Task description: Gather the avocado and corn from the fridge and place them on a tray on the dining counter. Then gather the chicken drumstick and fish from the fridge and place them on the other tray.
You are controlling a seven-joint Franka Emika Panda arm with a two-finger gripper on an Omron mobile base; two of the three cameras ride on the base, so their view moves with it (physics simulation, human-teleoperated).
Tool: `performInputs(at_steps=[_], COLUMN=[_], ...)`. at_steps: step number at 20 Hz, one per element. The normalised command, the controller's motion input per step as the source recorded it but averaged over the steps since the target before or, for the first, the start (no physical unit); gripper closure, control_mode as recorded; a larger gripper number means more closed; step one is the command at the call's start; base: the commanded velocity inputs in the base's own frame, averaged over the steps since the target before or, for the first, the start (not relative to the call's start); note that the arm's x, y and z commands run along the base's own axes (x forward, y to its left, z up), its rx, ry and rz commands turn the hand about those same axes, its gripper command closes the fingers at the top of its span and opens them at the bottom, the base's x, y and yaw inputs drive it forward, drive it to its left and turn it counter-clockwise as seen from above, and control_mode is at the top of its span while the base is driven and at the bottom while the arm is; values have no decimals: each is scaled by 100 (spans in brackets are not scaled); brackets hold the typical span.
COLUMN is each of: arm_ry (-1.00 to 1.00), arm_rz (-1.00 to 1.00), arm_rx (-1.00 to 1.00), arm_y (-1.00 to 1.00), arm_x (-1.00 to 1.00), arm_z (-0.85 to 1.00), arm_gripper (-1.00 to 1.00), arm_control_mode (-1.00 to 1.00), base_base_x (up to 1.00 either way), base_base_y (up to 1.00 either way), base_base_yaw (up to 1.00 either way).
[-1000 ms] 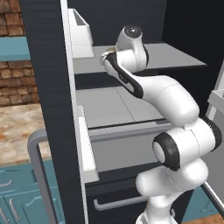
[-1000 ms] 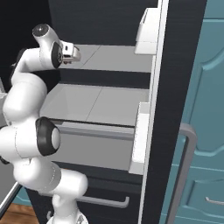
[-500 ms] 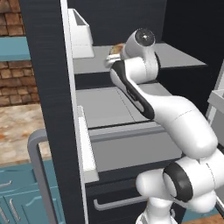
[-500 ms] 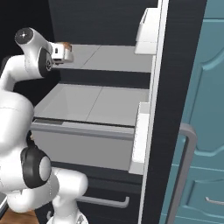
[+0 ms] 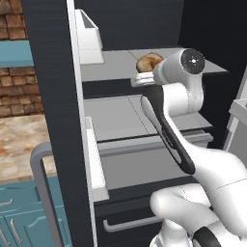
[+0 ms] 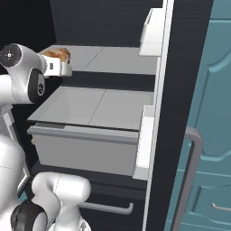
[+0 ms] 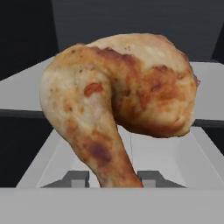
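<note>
While the tool (image 7: 112, 180) sat inside the open fridge (image 5: 53, 96), the chicken drumstick (image 7: 118, 100) was pinched between its tips at the thin bone end, with the fat meaty end standing up away from the fingers. Jaws were narrow, closed on that shank. From the base views the drumstick (image 5: 149, 61) was over the near edge of the upper shelf (image 5: 111, 65), near the middle of its width; whether it rested on the shelf or was clear of it, I couldn't tell.

Handling call:
- Rigid enough, lumpy, glossy skin, so likely slippery under the pads.
- Mass was mostly in the bulb, well off the pinch line, so I expected it to want to pivot or droop on fast swings.
- The shank grip was workable since the tips fit around it, but a hold closer to the bulb's neck would cut the lever arm.
- Not fragile, so a firm squeeze was fine.
</note>
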Motion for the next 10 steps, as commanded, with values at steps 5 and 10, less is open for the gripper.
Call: performInputs(at_steps=[5,10], arm_ry=[0,0], arm_rz=[0,0], arm_rx=[0,0], arm_y=[-19,-20], arm_x=[-100,-100], arm_z=[4,0], arm_gripper=[100,100], arm_control_mode=[-100,-100], base_base_x=[0,0], base_base_y=[0,0], base_base_yaw=[0,0])
